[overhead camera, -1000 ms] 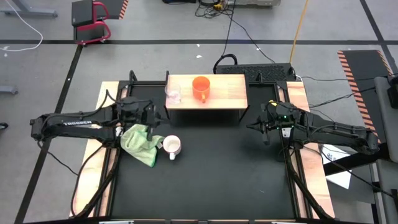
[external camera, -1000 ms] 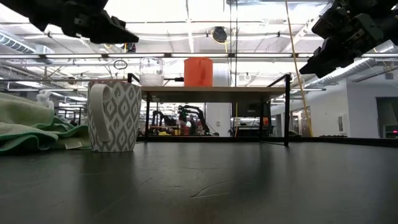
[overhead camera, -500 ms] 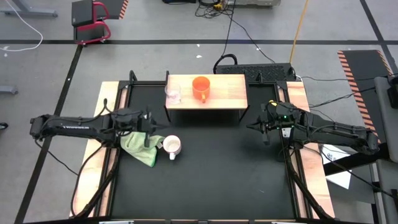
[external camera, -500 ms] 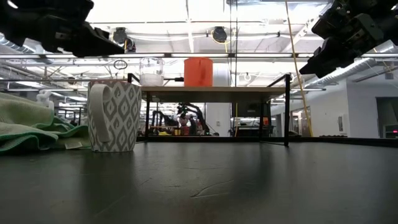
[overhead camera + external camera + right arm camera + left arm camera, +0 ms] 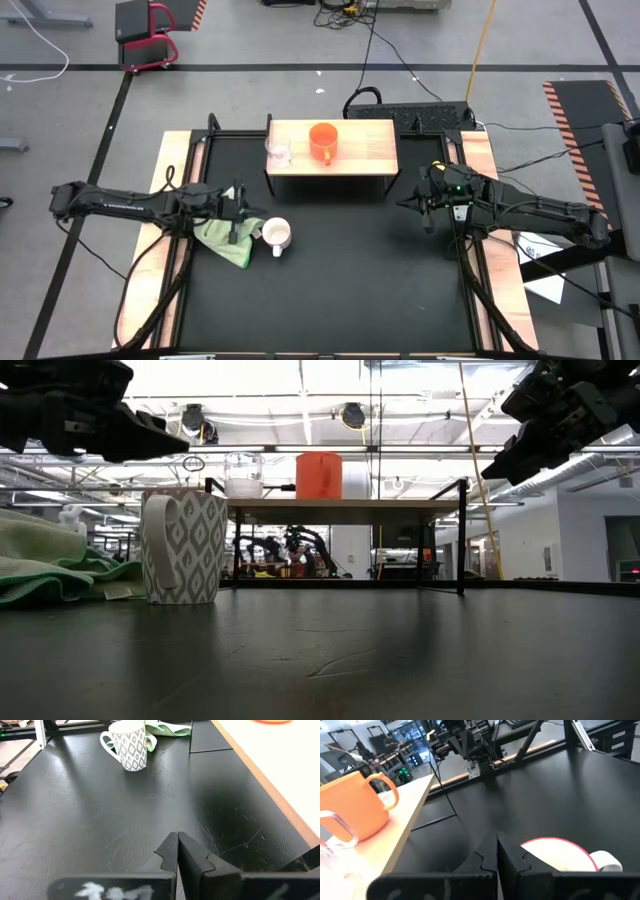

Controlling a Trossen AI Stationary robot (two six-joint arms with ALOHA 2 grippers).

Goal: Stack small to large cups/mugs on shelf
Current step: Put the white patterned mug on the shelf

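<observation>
The white patterned ceramic mug with a handle [image 5: 277, 236] was seen upright on the black table, beside the crumpled green cloth [image 5: 224, 232], near of the low wooden-topped shelf [image 5: 365, 150], where the orange handled mug [image 5: 323, 141] and small clear glass cup [image 5: 277, 152] stood. The left gripper [image 5: 243, 208], jaws closed and empty, was held above the cloth; the right gripper [image 5: 405, 204], likewise closed, waited right. The mug was judged stiff, fairly heavy, slippery and breakable, best pinched across its rim
</observation>
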